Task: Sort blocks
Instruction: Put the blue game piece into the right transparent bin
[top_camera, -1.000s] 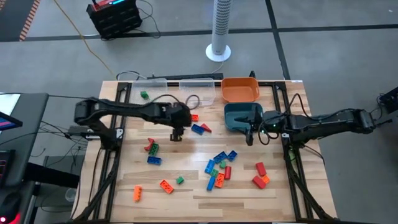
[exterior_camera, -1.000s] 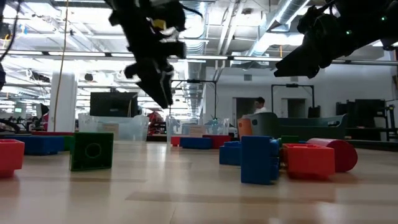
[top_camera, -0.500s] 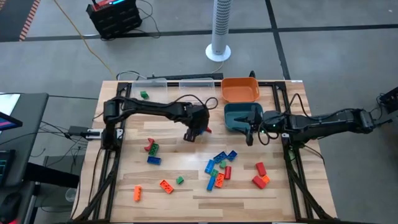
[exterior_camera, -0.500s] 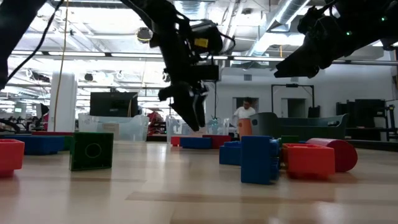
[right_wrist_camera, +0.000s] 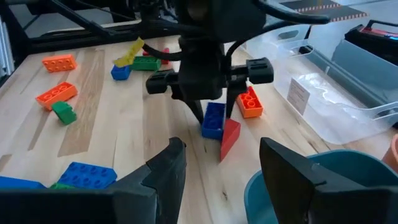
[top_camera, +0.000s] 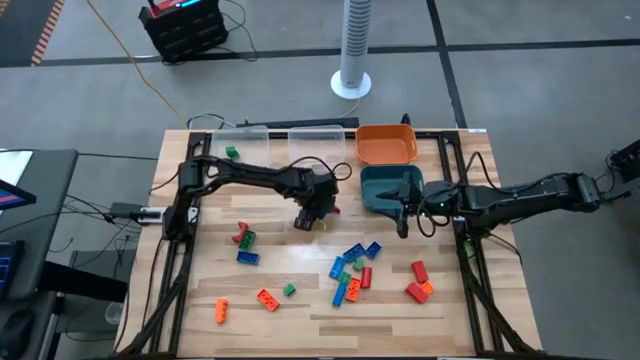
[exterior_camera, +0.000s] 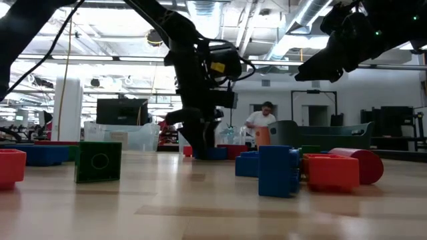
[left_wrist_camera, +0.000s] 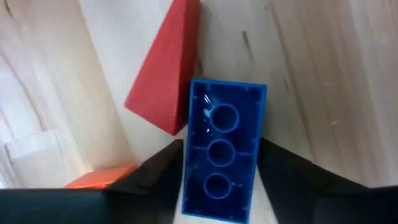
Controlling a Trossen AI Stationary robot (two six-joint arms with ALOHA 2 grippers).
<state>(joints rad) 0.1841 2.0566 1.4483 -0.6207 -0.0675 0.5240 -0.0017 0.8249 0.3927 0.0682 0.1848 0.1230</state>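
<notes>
Left end effector [right_wrist_camera: 214,118] lowered astride blue block [left_wrist_camera: 221,158]

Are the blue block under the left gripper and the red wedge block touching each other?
Touching. In the left wrist view, the blue block and the red wedge block meet at the blue block's upper corner, no gap.

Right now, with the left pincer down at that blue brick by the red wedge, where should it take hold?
Grip the blue brick across its two long sides, coming from above. It lies flat, underside up, between the left pincer fingers; the red wedge crowds one end.
</notes>
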